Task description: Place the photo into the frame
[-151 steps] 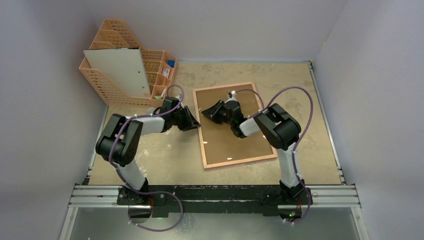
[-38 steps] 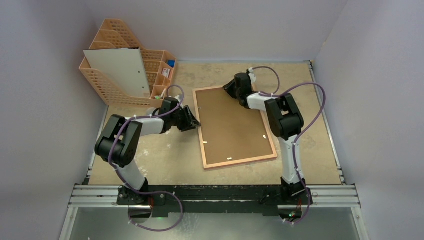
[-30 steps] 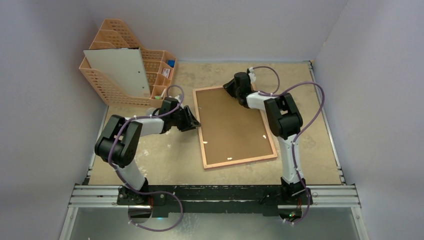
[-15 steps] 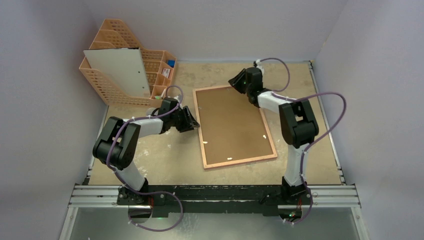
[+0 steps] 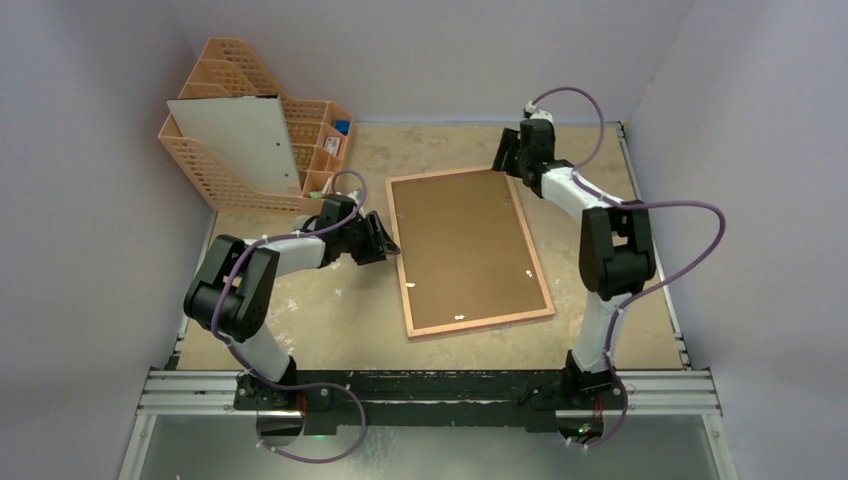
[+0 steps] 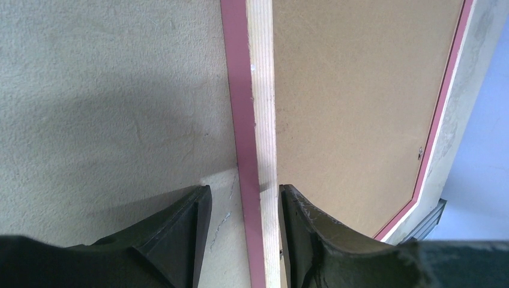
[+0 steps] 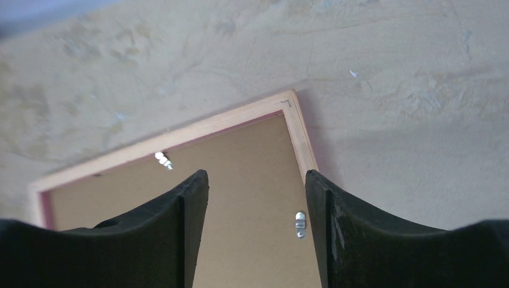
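Observation:
The frame [image 5: 480, 325] lies face down on the table, its pale wooden back rail [image 6: 259, 90] up and pink along the outer side. A brown backing board [image 5: 465, 250] fills it. The photo is hidden. My left gripper [image 5: 390, 245] straddles the frame's left rail. In the left wrist view that gripper [image 6: 243, 240] is open: the right finger sits by the rail's inner side and the left finger stands clear on the table. My right gripper [image 5: 505, 160] hovers open over the frame's far right corner [image 7: 288, 102], holding nothing.
An orange mesh file rack [image 5: 310, 150] stands at the back left with a white sheet [image 5: 235, 140] leaning in it. Small metal clips [image 7: 300, 223] sit on the backing board near the rails. Walls close in on three sides.
My right gripper has left the frame's far edge, swung right and back to the far right corner, and opened wider. My left jaws have spread a little; the frame has not moved.

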You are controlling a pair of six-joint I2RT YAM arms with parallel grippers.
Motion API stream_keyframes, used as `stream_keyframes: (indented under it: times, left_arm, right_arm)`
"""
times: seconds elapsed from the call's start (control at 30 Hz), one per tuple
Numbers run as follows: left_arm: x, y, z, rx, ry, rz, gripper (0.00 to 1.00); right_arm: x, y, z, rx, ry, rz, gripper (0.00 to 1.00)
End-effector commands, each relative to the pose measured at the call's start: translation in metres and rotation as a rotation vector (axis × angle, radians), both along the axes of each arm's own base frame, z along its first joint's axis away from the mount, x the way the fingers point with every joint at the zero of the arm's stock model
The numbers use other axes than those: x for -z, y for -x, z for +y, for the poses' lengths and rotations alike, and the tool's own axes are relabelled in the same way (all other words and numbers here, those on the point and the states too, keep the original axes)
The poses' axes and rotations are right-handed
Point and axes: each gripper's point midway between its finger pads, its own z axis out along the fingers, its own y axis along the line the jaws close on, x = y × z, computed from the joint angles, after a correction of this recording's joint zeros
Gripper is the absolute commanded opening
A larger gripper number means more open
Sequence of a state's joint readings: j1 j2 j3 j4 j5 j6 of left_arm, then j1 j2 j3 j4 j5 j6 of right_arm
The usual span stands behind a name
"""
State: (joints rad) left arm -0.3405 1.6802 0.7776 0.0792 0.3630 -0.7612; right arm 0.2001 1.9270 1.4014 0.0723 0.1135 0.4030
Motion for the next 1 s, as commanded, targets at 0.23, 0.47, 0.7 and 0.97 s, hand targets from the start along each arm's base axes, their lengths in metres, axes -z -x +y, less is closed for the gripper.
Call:
stream_keyframes:
  times: [0.23,0.47,0.7,0.97]
  left_arm:
    - [0.020,0.012,0.009,0.004,-0.049,0.073,0.41]
    - [0.034,0.020,0.017,-0.014,-0.111,0.122,0.32]
    - [0.040,0.023,0.023,-0.024,-0.147,0.141,0.30]
    - [0.042,0.026,0.024,-0.026,-0.152,0.149,0.30]
  right_arm:
    - [0.005,-0.033,0.075,-0.202,0.408,-0.078,0.68]
    - [0.016,-0.046,0.096,-0.232,0.572,-0.114,0.67]
    - [0.030,-0.049,0.103,-0.321,0.677,-0.125,0.65]
    - [0.051,-0.050,0.114,-0.399,0.679,-0.102,0.66]
